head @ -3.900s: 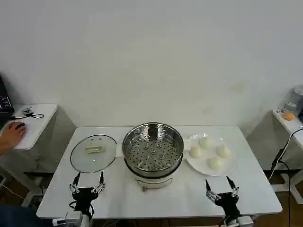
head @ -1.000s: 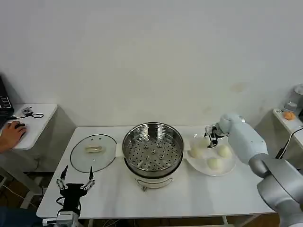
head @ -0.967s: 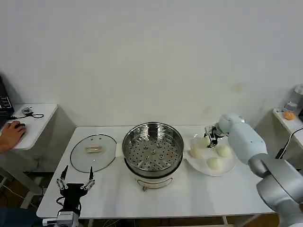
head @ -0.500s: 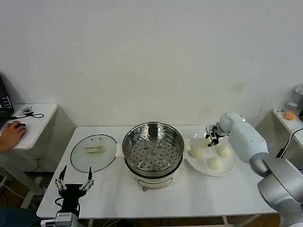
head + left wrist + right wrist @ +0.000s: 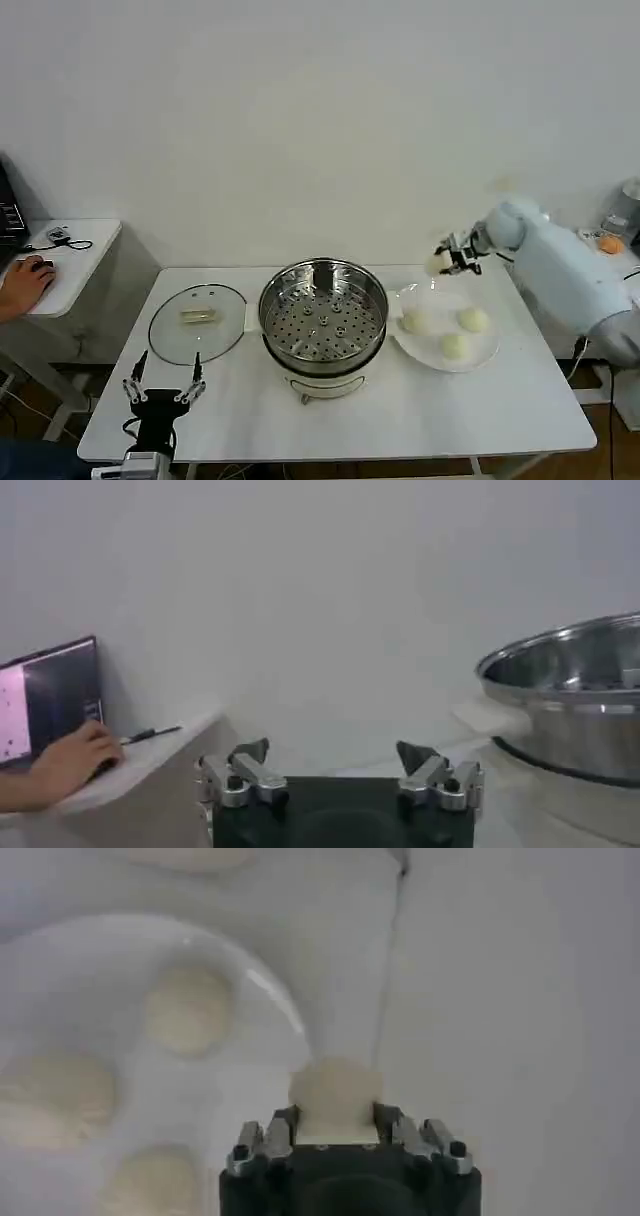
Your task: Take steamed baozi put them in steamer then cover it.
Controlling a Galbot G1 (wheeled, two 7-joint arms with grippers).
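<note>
Head view. Steamer [image 5: 323,322]: I see it mid-table, perforated tray bare, nothing in it. Cover [image 5: 197,324]: flat on the table just left of the steamer, cream handle up. White plate [image 5: 487,345]: right of the steamer, holding three steamed baozi [image 5: 454,345]. Fourth bun [image 5: 438,264]: lifted above the plate's far edge, clamped in the right gripper [image 5: 450,259]. Left gripper [image 5: 164,377]: raised over the near left table edge, jaws apart, holding nothing. Table [image 5: 245,410]: white, set against a plain pale wall. A side desk [image 5: 75,262] stands to the left, with a person's hand [image 5: 24,284] on a mouse.

Left wrist view. Left gripper [image 5: 336,768]: jaws spread, nothing between them. The steamer [image 5: 570,700] shows its steel wall to one side. Beyond, the person's hand [image 5: 72,764] rests by a laptop screen [image 5: 50,698] on the side desk.

Right wrist view. Right gripper [image 5: 336,1129]: jaws closed against both sides of the held bun [image 5: 335,1096]. Below it I see the white plate [image 5: 260,983] with three baozi [image 5: 187,1010] lying apart from one another, and bare table [image 5: 520,998] beside the plate.
</note>
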